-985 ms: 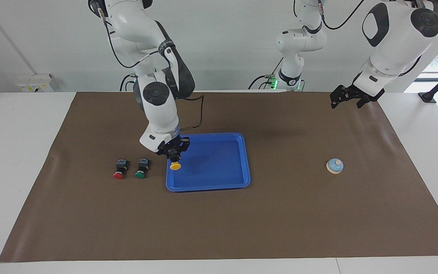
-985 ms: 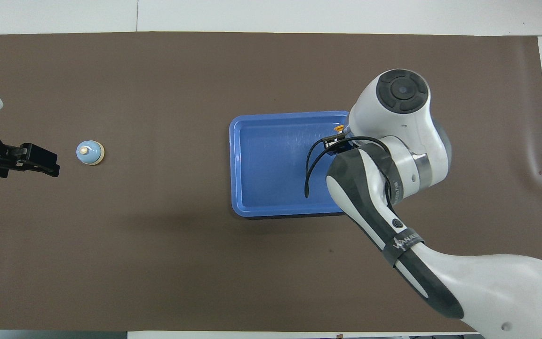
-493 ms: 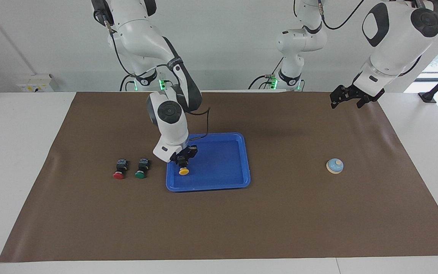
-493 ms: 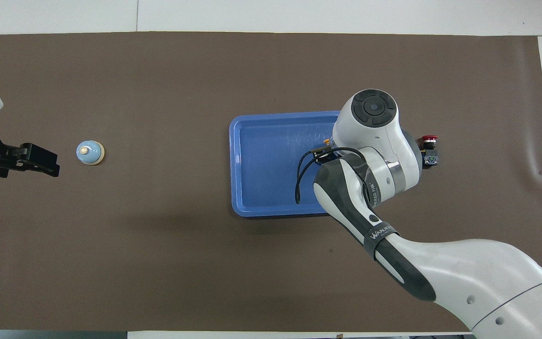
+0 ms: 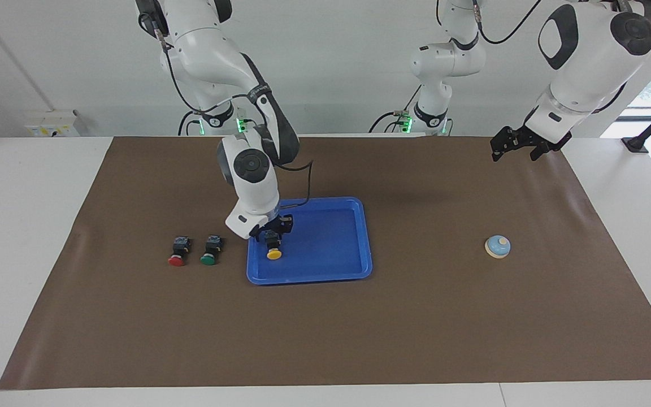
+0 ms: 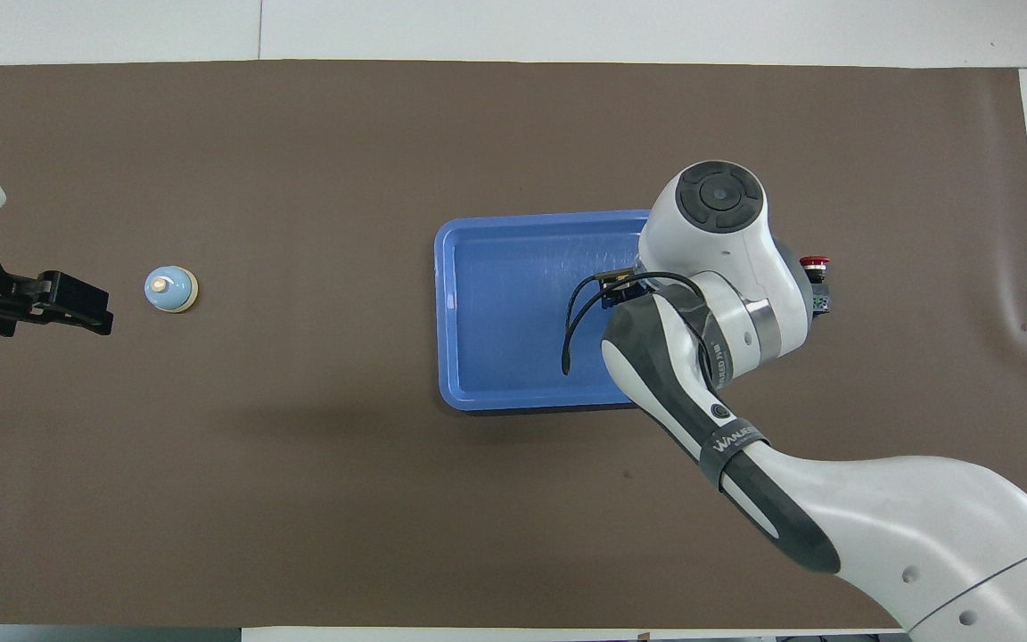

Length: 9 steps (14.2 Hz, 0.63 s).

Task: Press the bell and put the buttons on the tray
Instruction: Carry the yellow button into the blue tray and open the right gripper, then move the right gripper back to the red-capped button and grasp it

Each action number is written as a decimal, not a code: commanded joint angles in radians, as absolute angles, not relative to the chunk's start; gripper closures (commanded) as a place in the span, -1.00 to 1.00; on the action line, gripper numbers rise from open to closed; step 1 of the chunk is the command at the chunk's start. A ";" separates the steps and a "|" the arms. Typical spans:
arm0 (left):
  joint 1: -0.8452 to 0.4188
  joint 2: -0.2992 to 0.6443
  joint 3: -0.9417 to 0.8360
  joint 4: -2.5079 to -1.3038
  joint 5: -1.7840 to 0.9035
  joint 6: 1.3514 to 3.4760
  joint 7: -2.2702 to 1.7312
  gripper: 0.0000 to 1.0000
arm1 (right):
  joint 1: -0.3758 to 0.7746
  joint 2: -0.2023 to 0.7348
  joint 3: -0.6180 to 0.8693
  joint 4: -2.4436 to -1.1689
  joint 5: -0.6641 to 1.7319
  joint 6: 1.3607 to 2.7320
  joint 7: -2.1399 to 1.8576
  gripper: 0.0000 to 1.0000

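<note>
The right hand (image 5: 272, 233) sat low over the yellow button (image 5: 273, 254), at centre-left of the frame in the tray (image 5: 325, 271); its grip could not be judged. A clean release called for opening fully, then lifting straight up. The left hand (image 5: 515, 146), upper right, hung open.

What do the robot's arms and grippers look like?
Both arms are glossy white with rounded shells and dark grey or black patches at the joints. The right arm has a round dark cap, a black band with white lettering, and a thin black cable looping beside it. The left gripper and the right gripper are small, black and blocky. Green lights glow near the bases.
</note>
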<state>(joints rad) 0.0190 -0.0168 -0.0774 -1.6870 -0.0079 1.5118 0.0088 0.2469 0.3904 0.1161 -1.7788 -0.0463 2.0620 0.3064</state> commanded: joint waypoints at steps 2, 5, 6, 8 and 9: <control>0.020 -0.025 -0.075 -1.683 -0.008 1.506 0.000 -1.00 | 0.146 0.387 0.117 -1.632 -0.063 1.928 0.244 -1.00; 0.020 -0.026 -0.075 -1.683 -0.008 1.506 0.000 -1.00 | 0.043 0.380 0.115 -1.641 -0.075 1.939 0.220 -1.00; 0.020 -0.025 -0.075 -1.683 -0.008 1.506 0.000 -1.00 | 0.003 0.379 0.115 -1.649 -0.084 1.939 0.177 -1.00; 0.020 -0.025 -0.075 -1.683 -0.008 1.506 0.000 -1.00 | -0.070 0.364 0.115 -1.695 -0.086 1.944 0.094 -1.00; 0.020 -0.026 -0.075 -1.683 -0.008 1.506 0.000 -1.00 | -0.095 0.359 0.115 -1.719 -0.086 1.972 0.072 -1.00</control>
